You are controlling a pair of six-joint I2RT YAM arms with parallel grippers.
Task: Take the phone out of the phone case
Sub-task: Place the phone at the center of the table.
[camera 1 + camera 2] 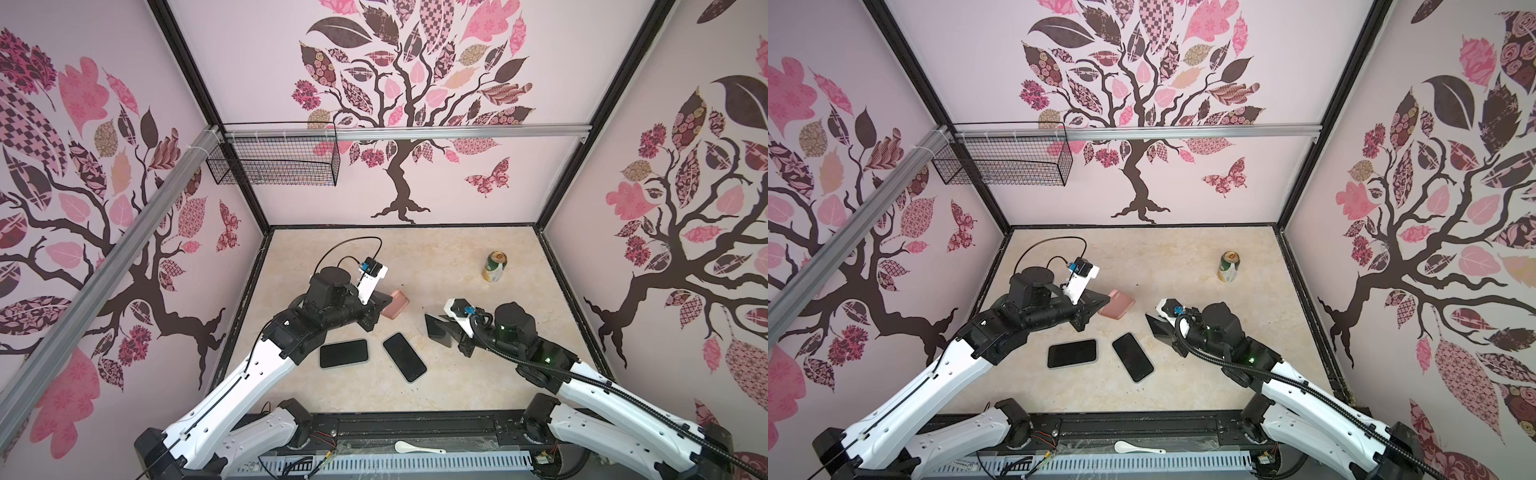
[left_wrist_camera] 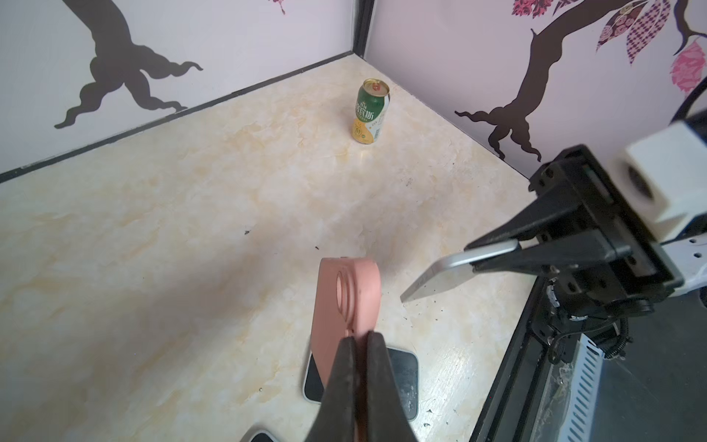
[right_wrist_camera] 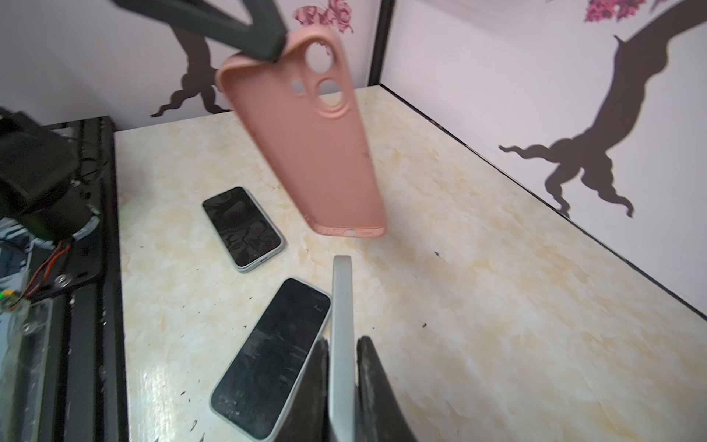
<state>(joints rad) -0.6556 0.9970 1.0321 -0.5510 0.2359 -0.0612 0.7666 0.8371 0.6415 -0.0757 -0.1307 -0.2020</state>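
The pink phone case (image 1: 397,305) hangs in the air left of centre, and my left gripper (image 2: 359,338) is shut on one of its edges. In the right wrist view the phone case (image 3: 313,145) looks empty, with the wall showing through its camera holes. The phone (image 3: 341,306), silver-edged with a dark screen, is out of the case and held edge-on, my right gripper (image 3: 341,344) shut on it. In both top views the phone (image 1: 434,328) (image 1: 1156,326) sits a short gap to the right of the phone case (image 1: 1117,309), clear of it and above the table.
Two other dark-screened phones (image 1: 344,353) (image 1: 404,356) lie flat on the marble table below the grippers. A green and yellow can (image 1: 494,267) stands at the back right. A wire basket (image 1: 274,162) hangs on the back rail. A white spoon (image 1: 417,448) lies on the front frame.
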